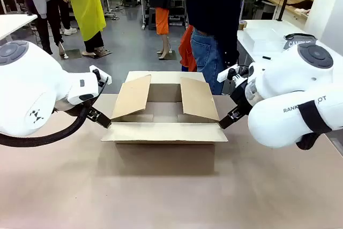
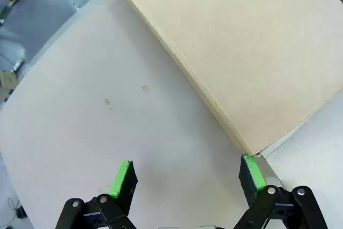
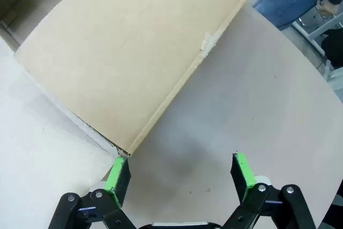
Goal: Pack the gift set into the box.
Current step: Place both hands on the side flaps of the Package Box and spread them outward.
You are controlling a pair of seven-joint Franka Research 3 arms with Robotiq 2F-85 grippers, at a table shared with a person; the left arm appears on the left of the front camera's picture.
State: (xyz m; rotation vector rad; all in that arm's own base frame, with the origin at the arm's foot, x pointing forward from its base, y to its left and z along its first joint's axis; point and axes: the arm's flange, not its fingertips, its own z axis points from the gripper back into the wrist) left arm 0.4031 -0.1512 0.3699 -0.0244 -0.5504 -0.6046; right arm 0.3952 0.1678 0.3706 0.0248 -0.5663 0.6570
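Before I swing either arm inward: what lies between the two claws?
In the front view, the open-flapped plain brown corrugated cardboard box fills the stretch from left claw to right claw; both claws open.

The pale beige table (image 1: pixel 161 202) carried a brown cardboard box (image 1: pixel 165 151), which stood on its surface just toward 12 o'clock of the middle with its flaps open. In the left wrist view, two faint marks (image 2: pixel 107 101) dotted the tabletop at 10 o'clock.
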